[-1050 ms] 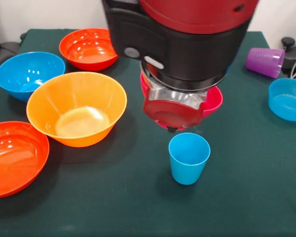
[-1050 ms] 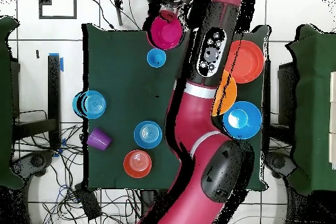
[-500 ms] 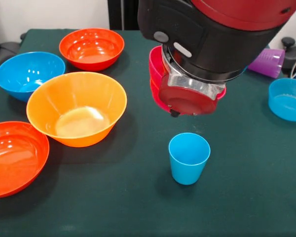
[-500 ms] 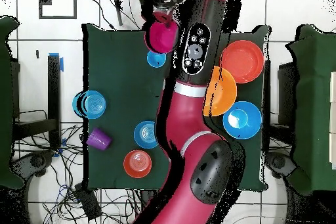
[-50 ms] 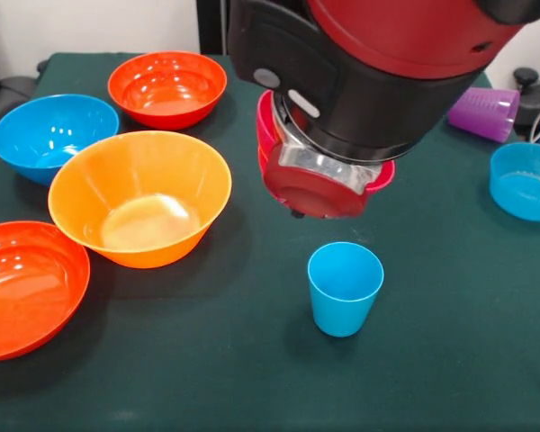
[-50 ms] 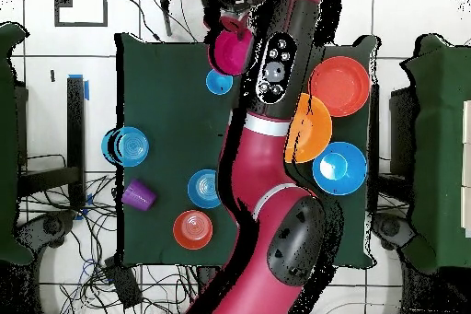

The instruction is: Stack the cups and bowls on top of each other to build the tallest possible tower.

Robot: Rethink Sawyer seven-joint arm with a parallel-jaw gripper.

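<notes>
Two cups and eight bowls show across the two views. The light blue cup (image 5: 345,286) stands upright and alone on the dark green table (image 5: 207,360), mouth up, its sides tapering downward. The translucent purple cup (image 5: 483,112) lies on its side near the table's far right corner in the front view.

Of the bowls, four are large and four are smaller. The large yellow-orange bowl (image 5: 140,195) sits between the large blue bowl (image 5: 53,133) and a large red-orange bowl (image 5: 27,286) at the near left edge. Another large red-orange bowl (image 5: 167,87) sits beyond them, and a small blue bowl (image 5: 525,180) rests at the right edge. All are glossy round plastic, catching highlights.

The magenta-pink bowl (image 5: 268,137) is up off the table under the arm's red and black head, tilted, only its rim showing past the housing. The gripper (image 6: 232,23) is hidden in the front view; the overhead view shows it at the pink bowl's rim, yet how far its claw is open I cannot tell. That same view places the pink bowl just beyond the light blue cup, not over it, and no tower stands yet.
</notes>
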